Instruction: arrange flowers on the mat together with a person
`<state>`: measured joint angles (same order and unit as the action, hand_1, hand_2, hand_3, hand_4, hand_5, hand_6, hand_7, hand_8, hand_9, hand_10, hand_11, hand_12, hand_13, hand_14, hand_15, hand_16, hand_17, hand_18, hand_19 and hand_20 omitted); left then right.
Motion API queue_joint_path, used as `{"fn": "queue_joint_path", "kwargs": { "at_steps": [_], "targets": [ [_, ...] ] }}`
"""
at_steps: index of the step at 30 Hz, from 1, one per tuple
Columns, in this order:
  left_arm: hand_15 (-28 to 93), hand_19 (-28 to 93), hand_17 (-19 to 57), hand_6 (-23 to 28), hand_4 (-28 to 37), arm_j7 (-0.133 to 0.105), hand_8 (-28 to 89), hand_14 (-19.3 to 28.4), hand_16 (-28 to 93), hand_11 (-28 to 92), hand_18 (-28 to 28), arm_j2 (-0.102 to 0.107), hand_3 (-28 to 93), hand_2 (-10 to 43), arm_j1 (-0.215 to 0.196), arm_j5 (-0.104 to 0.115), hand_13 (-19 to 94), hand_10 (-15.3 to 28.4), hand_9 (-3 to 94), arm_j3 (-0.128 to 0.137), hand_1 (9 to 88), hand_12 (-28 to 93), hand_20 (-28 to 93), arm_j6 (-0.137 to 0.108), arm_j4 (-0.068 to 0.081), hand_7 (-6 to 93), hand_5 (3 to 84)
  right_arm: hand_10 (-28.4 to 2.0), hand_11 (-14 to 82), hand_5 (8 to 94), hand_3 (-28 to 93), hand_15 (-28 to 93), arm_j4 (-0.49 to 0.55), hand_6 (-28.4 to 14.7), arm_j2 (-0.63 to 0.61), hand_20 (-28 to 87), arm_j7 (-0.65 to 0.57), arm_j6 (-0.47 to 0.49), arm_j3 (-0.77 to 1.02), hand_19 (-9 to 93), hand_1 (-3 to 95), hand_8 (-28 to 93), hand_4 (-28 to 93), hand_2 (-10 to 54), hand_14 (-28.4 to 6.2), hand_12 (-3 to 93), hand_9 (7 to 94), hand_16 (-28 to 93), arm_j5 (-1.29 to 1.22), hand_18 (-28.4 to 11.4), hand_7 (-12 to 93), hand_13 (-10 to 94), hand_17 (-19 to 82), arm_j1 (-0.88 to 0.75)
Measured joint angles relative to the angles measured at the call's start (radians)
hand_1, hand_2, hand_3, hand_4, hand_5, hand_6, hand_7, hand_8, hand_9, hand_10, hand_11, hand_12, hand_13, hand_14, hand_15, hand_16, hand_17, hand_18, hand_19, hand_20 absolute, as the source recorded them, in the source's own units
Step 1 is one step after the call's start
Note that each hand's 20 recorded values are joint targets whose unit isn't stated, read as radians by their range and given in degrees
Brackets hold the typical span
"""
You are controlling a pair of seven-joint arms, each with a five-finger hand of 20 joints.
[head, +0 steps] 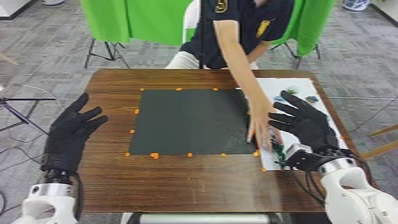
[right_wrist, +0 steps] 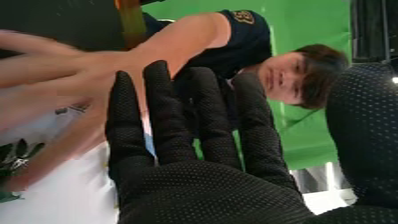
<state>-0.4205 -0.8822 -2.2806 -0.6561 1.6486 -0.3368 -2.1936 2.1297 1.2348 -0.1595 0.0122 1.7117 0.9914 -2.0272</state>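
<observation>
One left robot hand [head: 69, 132], fingers spread, is at the left edge of the bench [head: 178, 185]. Rightward lies the dark mat [head: 187, 120]. A person's hand [head: 259, 126] is by its right edge, near green stems [head: 280, 153] at the near end of a white sheet [head: 274, 86]. The right robot hand [head: 311, 128], fingers straight and apart, is over the sheet; small flowers [head: 311, 99] lie toward the bench's far right corner.

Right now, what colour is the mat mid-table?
The mat is a dark grey-green, plain; it shows best in the head view.
</observation>
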Motion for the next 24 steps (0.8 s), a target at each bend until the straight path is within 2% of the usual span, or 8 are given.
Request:
{"fn": "queue_joint_path", "kwargs": {
  "at_steps": [24],
  "targets": [
    [50,48,-8.5,3.5,-24.7,-0.009,-10,27.3,-8,23,24.1,0.004,79,3.7,-0.003,0.002,30,18.2,38.9,0.000,25.3,11,15,0.000,-0.001,12.6,35.4,-13.0,6.3,39.3,77,18,0.000,0.2,0.000,13,0.001,0.000,0.000,51,21.6,-11,-28,1.1,-17.5,14.8,44.0,19,-0.002,-26.4,13,37,9,0.000]
  ]
}}
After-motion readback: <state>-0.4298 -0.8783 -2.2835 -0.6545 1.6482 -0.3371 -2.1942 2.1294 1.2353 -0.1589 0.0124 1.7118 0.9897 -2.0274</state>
